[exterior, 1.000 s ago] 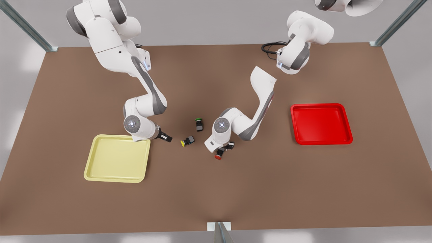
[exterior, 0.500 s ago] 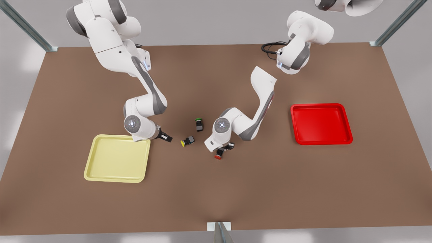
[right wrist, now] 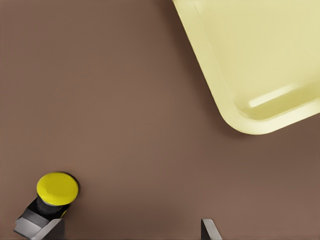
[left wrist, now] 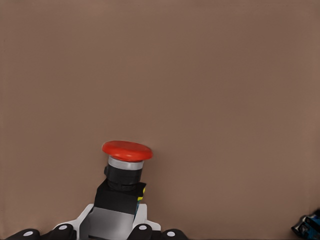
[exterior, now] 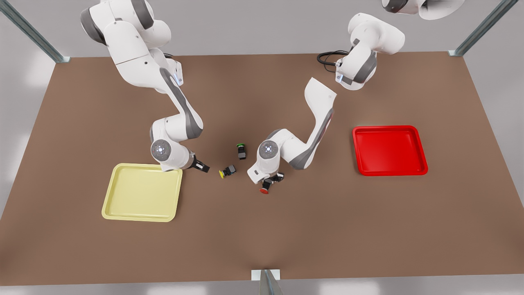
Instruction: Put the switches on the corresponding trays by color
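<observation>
Two hands: left hand (exterior: 271, 181) clamped on red switch (exterior: 265, 190); right hand (exterior: 201, 166) open beside yellow switch (exterior: 226, 172).

A big brown table (exterior: 368, 229) is under everything. It is flat and plain.

A tiny switch with a green cap (exterior: 241, 150) sits near the middle of the table. Its body is dark and blocky. The green cap points toward the far side of the table. It looks like it lies on its side, but it is too small to be sure.

Grey metal posts (exterior: 32, 32) slant up at the far corners of the table. One more metal post (exterior: 268, 282) stands at the middle of the near edge.

A black cable (exterior: 327, 57) curls on the far side of the table.

A small blue thing (left wrist: 309, 227) peeks in at the edge of the left wrist view.
</observation>
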`<move>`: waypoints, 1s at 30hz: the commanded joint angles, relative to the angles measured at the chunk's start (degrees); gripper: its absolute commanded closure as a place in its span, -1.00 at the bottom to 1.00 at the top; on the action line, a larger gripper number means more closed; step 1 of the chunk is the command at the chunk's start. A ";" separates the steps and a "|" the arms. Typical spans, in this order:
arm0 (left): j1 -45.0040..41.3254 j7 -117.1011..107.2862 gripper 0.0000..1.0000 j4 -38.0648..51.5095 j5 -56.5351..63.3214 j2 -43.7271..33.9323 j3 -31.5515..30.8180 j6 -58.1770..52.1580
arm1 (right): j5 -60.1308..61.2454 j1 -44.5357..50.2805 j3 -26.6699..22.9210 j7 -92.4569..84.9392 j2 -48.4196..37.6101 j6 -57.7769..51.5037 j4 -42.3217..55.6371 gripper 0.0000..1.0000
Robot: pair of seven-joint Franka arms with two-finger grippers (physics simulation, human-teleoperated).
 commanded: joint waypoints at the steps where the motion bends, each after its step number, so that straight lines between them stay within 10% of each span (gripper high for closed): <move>1: 0.13 0.13 0.03 -0.27 -2.94 -0.90 0.00 -0.43 | 0.00 -0.03 0.00 0.00 0.00 0.00 0.04 -1.00; 11: 14.90 7.25 0.03 -22.67 -3.82 -31.49 -1.05 -14.05 | 4.04 10.86 -1.22 10.72 4.13 2.64 2.85 -1.00; 13: 19.73 9.88 0.02 -27.77 -3.82 -35.45 -1.05 -13.26 | 13.97 26.51 -15.90 10.99 6.94 4.48 4.87 -1.00; 30: 47.07 31.77 -0.02 -59.06 -3.03 -51.62 -0.88 -7.99 | 21.01 34.42 -23.91 21.27 14.94 10.89 8.92 -1.00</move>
